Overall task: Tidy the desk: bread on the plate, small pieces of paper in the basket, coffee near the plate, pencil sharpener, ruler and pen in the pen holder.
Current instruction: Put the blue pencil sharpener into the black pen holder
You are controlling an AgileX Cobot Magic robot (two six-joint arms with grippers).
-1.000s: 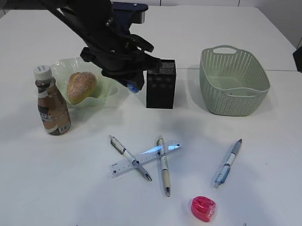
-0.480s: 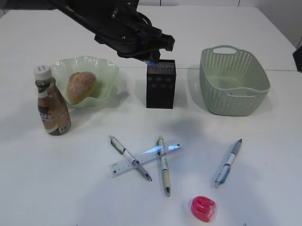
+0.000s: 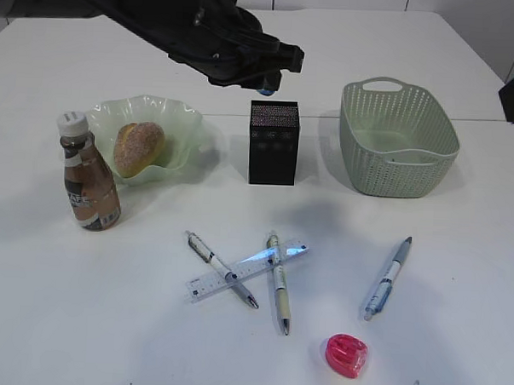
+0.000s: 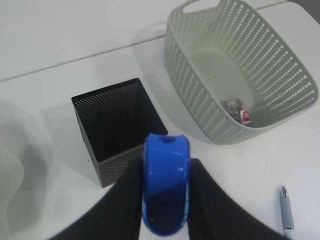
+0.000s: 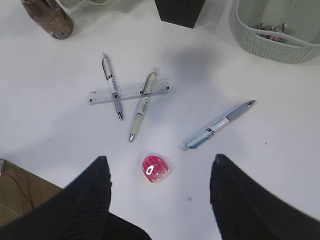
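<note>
**Blue sharpener poised over the pen holder**

The left hand [image 4: 165, 200] grips a blue pencil sharpener [image 4: 166, 187] between its two dark fingers and hangs above the pen holder [image 3: 274, 142], the black mesh box I take as the landmark. In the left wrist view the sharpener sits just over the holder's near wall rather than squarely over its open mouth, so the step in hand looks like the drop of this sharpener into the holder. The next move probably calls for a small shift toward the middle of the opening, then a release.

Left of the pen holder, the bread [image 3: 139, 148] already lies in the plate [image 3: 184, 114], with the coffee [image 3: 88, 181] standing just beside it. Right of the holder, the basket [image 3: 397, 139] holds some paper scraps [image 4: 239, 107]. In front of the holder, on the tabletop [image 3: 81, 304], lie the ruler [image 3: 209, 284] crossed by two pens [image 3: 278, 280], a blue pen [image 3: 387, 277] further right and a red sharpener [image 3: 346, 355]. The right hand [image 5: 159, 200] hovers high over these, its fingers spread wide and empty.
</note>
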